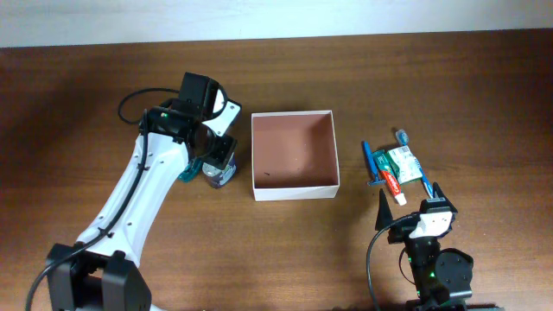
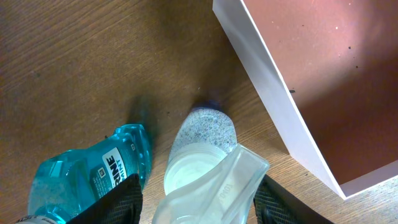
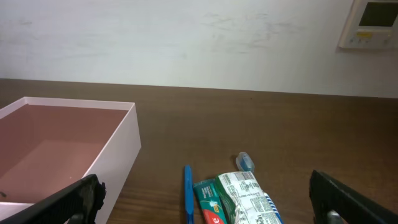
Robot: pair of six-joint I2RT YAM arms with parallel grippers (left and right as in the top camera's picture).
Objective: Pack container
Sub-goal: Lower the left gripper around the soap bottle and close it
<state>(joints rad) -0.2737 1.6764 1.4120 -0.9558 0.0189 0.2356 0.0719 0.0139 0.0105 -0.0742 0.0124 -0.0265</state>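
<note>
Overhead, the container [image 1: 292, 154] sits mid-tabletop [image 1: 86, 86], with the left claw [image 1: 210, 166] just off its left wall. Left wrist: the jaws straddle a clear white-capped bottle [image 2: 202, 155] beside a teal mouthwash bottle [image 2: 93, 171]; I cannot tell whether they grip it. Right wrist: the right claw [image 3: 205, 186] gapes wide, empty.

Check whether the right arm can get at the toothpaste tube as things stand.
Probably yes: its open fingers sit just short of the toothpaste tube, nothing between; the green packet beside it may crowd the grip.
</note>
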